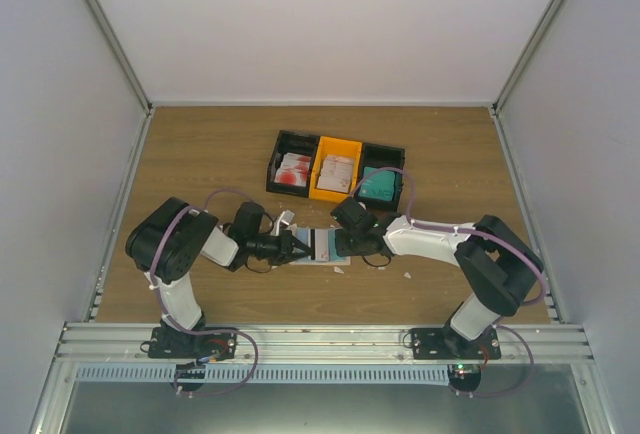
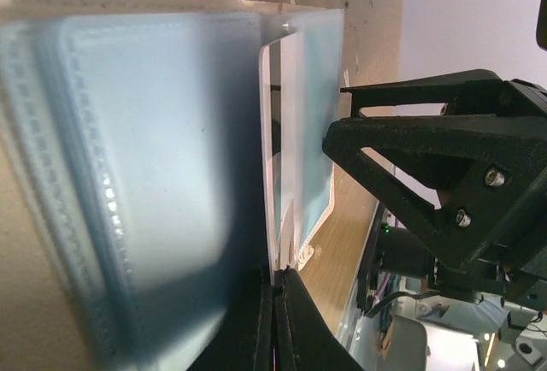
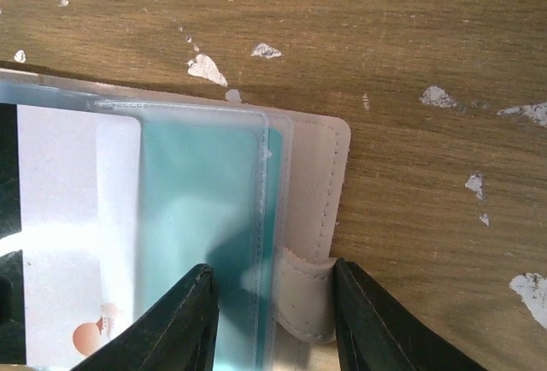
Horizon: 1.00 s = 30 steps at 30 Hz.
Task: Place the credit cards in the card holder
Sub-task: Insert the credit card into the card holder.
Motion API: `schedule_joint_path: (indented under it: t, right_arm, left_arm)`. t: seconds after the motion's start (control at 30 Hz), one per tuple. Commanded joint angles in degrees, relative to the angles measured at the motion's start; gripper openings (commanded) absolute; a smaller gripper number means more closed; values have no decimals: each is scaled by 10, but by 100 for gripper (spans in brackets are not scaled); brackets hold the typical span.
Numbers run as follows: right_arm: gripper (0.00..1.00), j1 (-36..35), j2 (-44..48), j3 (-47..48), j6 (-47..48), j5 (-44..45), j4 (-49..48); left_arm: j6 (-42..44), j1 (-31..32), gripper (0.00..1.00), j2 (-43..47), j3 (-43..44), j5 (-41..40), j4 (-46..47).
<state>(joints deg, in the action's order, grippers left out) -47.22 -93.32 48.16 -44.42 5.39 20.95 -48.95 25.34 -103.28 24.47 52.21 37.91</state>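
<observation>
The beige card holder [image 1: 326, 246] lies open on the table between my two grippers. My left gripper [image 1: 299, 249] is shut on the edge of a thin white credit card [image 2: 272, 149] and holds it edge-on at the holder's clear pockets [image 2: 154, 174]. In the right wrist view that white card [image 3: 77, 217] has a red spot and lies beside a teal card [image 3: 201, 209] that sits inside a clear pocket. My right gripper [image 3: 273, 268] is partly shut, with its fingers on either side of the holder's snap tab [image 3: 303, 298] and right edge. It also shows in the top view [image 1: 346, 242].
A joined row of bins stands behind: a black bin [image 1: 293, 166] with red-and-white cards, an orange bin [image 1: 336, 170] with pale cards, and a black bin [image 1: 381, 185] with teal cards. Small white scraps [image 3: 205, 68] dot the wooden table [image 1: 200, 154].
</observation>
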Motion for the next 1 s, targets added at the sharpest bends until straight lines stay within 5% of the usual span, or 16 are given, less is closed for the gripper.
schedule_joint_path:
  t: [0.0, 0.97]
  right_arm:
    - [38, 2, -20, -23, -1, -11, 10]
    - [38, 2, -7, -36, -5, -31, -14]
  left_arm:
    - [-2, 19, 0, -14, -4, -36, 22]
    - [72, 86, 14, -25, 94, -92, -139]
